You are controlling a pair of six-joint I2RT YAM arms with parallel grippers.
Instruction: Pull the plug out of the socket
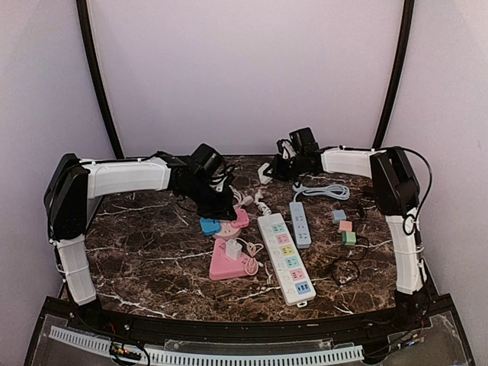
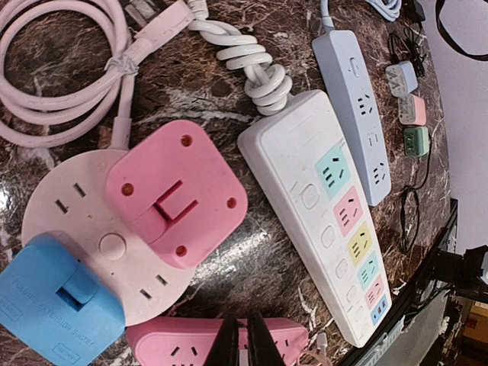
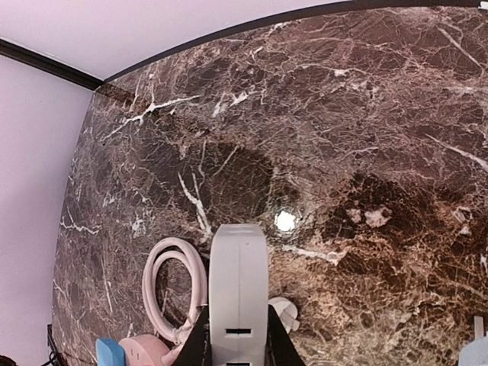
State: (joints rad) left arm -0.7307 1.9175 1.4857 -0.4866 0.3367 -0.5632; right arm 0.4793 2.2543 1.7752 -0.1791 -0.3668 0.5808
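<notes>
A round pale pink socket (image 2: 76,221) lies on the marble table with a pink square plug (image 2: 177,191) and a blue plug (image 2: 57,305) seated in it. My left gripper (image 2: 244,347) hovers just above and beside it (image 1: 221,207), its fingers together with nothing between them. My right gripper (image 3: 238,335) is shut on a white slotted adapter (image 3: 238,290) and holds it above the back of the table (image 1: 264,174). A pink triangular socket (image 1: 229,265) carries a white charger (image 1: 234,249).
A long white power strip (image 1: 286,258) with coloured outlets and a blue-grey strip (image 1: 300,223) lie right of centre. Three small cube plugs (image 1: 345,226) sit further right, with a black cable beside them. The coiled pink cord (image 3: 171,290) lies at the back.
</notes>
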